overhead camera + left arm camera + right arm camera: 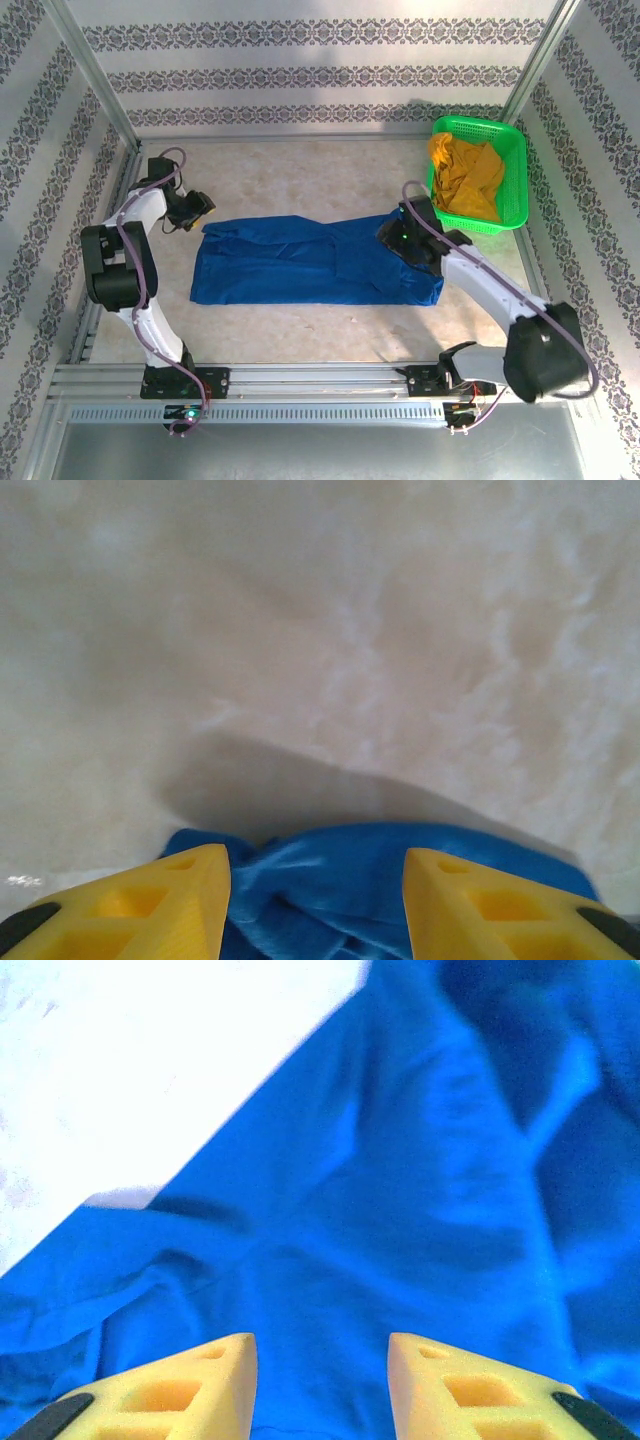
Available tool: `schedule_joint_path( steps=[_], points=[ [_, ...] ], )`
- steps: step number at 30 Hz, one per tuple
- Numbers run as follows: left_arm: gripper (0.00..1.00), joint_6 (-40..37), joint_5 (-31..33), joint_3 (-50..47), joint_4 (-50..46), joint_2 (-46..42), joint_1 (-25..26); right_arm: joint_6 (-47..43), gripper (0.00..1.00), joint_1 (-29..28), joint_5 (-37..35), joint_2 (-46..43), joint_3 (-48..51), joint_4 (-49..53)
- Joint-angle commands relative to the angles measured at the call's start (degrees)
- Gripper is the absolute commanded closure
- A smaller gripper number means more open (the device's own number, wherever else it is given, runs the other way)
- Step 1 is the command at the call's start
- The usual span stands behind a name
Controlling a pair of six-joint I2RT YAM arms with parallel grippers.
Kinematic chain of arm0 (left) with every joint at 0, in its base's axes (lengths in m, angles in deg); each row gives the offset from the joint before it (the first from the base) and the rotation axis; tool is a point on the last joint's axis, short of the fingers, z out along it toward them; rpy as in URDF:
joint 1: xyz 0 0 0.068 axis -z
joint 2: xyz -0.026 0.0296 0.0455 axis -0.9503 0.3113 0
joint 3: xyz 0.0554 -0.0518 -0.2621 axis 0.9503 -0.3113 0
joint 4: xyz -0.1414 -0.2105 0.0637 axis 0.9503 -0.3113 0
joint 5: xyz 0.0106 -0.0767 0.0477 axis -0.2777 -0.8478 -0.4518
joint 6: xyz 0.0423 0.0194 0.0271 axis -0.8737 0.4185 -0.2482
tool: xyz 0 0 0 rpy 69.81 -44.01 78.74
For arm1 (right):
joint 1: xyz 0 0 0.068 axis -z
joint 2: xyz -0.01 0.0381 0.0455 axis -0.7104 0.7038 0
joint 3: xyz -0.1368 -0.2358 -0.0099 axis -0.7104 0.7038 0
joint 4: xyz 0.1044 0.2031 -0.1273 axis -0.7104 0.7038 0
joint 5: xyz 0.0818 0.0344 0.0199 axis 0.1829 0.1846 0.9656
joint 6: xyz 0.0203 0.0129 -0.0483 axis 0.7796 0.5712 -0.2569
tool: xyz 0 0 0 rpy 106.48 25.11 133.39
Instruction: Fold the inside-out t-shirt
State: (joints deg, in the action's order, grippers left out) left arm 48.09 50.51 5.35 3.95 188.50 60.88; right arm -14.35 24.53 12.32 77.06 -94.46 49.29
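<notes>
Top external view shows the inside-out t-shirt [300, 265] spread flat on the table [300, 170], the left gripper [203, 212] at its far left corner open and empty above the table, and the right gripper [392, 232] released over its right end.

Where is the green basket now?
In the top view, the green basket stands in the far right corner, beyond the blue t-shirt, holding a mustard-yellow garment.
</notes>
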Motion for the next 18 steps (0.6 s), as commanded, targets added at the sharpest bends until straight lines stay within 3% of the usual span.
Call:
schedule_joint_path(
  steps=[1,9,18],
  points=[
    [0.52,-4.1,1.2,1.2,-4.4,-0.7,-0.5,-4.4,0.58,-1.2,5.7,6.7,-3.6,-2.5],
    [0.54,0.5,0.7,-10.7,0.7,-9.3,-0.4,-3.7,0.58,-4.1,5.4,17.8,-10.6,-4.5],
    [0.57,3.1,-2.1,-14.0,7.2,-6.0,-0.2,1.2,0.58,-2.2,4.9,22.5,-7.2,-9.1]
  ],
)
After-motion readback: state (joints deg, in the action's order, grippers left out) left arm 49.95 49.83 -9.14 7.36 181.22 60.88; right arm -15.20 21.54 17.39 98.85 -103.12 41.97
